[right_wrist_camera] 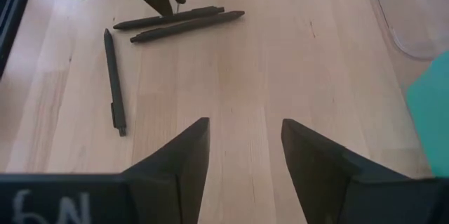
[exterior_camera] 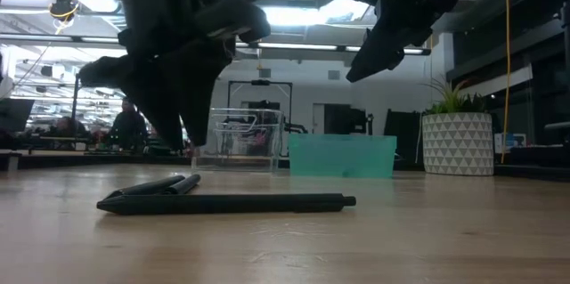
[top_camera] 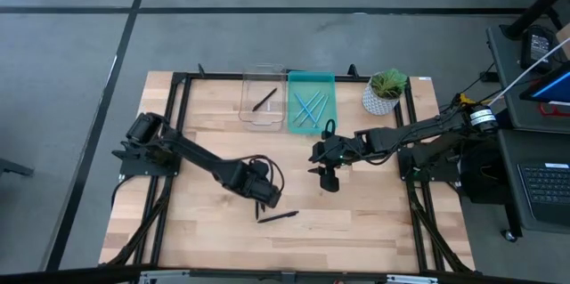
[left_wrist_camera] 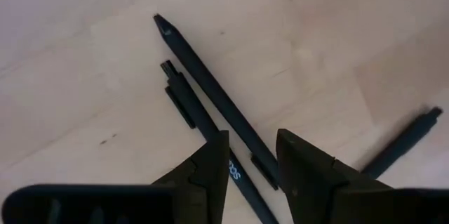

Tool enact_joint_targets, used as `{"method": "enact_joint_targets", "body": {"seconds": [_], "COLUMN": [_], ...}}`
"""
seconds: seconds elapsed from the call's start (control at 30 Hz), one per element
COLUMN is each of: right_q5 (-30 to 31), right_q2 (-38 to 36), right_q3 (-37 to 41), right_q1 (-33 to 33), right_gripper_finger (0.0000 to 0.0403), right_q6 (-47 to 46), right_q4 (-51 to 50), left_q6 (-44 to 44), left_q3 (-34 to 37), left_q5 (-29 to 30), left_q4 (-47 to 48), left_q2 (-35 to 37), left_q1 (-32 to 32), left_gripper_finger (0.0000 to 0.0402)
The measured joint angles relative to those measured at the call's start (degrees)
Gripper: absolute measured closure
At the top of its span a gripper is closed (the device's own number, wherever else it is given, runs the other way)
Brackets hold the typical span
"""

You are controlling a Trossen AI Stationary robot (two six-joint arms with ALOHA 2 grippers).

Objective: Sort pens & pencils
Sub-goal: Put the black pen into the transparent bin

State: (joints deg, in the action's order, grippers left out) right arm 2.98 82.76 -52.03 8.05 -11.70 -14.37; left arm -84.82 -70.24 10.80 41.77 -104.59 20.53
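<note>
three black pens under the parted left claw.

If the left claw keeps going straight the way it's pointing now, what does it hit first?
Probably the pair of black pens lying side by side on the table. The left claw is open, pointing down almost onto them. How high it hangs above them isn't clear.

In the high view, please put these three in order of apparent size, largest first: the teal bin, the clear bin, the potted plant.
1. The clear bin and the teal bin: they look about alike, so I would not rank them.
2. The potted plant, clearly the smallest.
</note>
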Motion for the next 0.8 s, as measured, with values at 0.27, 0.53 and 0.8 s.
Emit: {"method": "enact_joint_targets", "body": {"seconds": [0.27,0.53,0.8], "right_q5": [0.0,0.0,0.02], "right_q2": [0.0,0.0,-0.02], "right_q3": [0.0,0.0,-0.01], "right_q1": [0.0,0.0,0.0], "right_gripper_finger": [0.0223,0.0223,0.0223], "right_q6": [-0.04,-0.02,0.02], "right_q4": [-0.02,-0.02,0.04], "left_q6": [-4.61,-6.59,-7.49], "left_q3": [-0.02,0.0,0.0], "left_q5": [2.61,1.59,0.82], "left_q4": [2.63,2.36,1.21], "left_q2": [-0.45,-2.2,-4.12], "left_q1": [1.4,2.36,2.4], "left_gripper_finger": [0.0289,0.0289,0.0289]}}
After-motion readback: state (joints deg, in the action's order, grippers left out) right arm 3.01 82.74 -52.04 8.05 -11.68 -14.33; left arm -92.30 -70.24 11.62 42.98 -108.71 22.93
